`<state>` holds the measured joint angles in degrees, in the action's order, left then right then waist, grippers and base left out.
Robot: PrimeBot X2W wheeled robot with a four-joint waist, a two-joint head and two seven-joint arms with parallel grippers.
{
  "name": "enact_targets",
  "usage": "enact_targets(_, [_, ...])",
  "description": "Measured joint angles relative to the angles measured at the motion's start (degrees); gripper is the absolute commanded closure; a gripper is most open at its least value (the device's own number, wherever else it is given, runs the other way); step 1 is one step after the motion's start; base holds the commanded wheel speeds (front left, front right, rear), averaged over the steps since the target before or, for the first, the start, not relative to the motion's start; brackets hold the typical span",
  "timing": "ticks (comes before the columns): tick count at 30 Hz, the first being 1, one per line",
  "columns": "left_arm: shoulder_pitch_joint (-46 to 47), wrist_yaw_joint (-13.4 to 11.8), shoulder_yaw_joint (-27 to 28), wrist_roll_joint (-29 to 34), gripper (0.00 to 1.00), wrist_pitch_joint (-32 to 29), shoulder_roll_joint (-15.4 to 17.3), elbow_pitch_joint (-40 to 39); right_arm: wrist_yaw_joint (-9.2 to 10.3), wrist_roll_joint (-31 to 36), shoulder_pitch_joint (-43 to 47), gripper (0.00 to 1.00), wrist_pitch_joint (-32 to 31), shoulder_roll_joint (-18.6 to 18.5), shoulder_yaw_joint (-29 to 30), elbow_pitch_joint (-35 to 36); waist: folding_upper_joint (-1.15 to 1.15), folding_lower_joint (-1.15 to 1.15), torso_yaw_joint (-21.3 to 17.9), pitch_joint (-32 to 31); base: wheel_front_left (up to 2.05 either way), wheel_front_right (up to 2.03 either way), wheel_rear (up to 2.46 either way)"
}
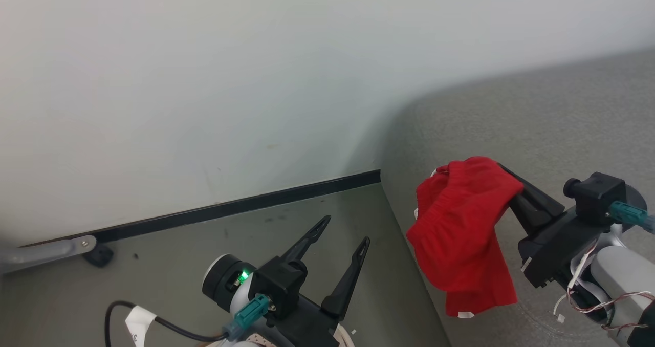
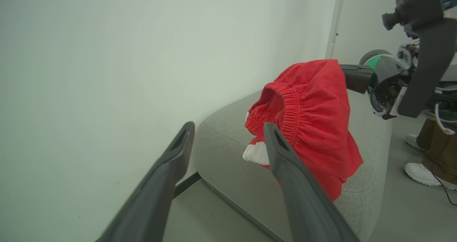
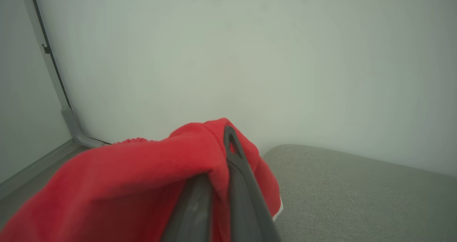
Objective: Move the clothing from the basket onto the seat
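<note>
The clothing [image 1: 463,229], a pair of red shorts with a gathered waistband and a bit of white trim, hangs at about 4 o'clock in the head view. It is pinched in the right end effector [image 3: 225,142], whose two dark fingers are closed narrowly on a fold near the waistband. The rest of the fabric drapes down in loose folds over the near corner of the seat [image 1: 563,132]. Holding it by one high fold probably lets the hem swing clear of the cushion's edge while the garment is carried inward. Whether the lowest hem is touching the upholstery cannot be told. The left end effector [image 1: 345,230] is at 6 o'clock, its fingers spread wide with nothing between them, pointing toward the shorts but apart from them. It seems to be kept out of the way, leaving the load to the other arm. The seat is a grey, coarse-woven cushion with a rounded corner, filling the 3 o'clock side. It should hold limp cloth well once the garment is lowered onto it. A plain pale wall [image 1: 204,81] spans 12 o'clock and meets the grey floor [image 1: 204,265] at a black skirting strip [image 1: 245,203]. In the left wrist view a person's white shoes [image 2: 421,172] stand on the floor at 4 o'clock, beyond the seat.
</note>
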<state>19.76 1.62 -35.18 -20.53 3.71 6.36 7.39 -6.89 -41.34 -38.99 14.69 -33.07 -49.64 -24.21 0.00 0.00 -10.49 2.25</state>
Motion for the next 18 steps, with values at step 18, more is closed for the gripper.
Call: enact_targets(18, [-1.62,-0.02,-2.10,0.01,0.00,1.45,-0.68,-1.12,3.36,2.05,5.84,1.00,0.00,-3.82,4.99,6.38,0.00,0.00,-12.35,0.91,0.00,0.00,0.00])
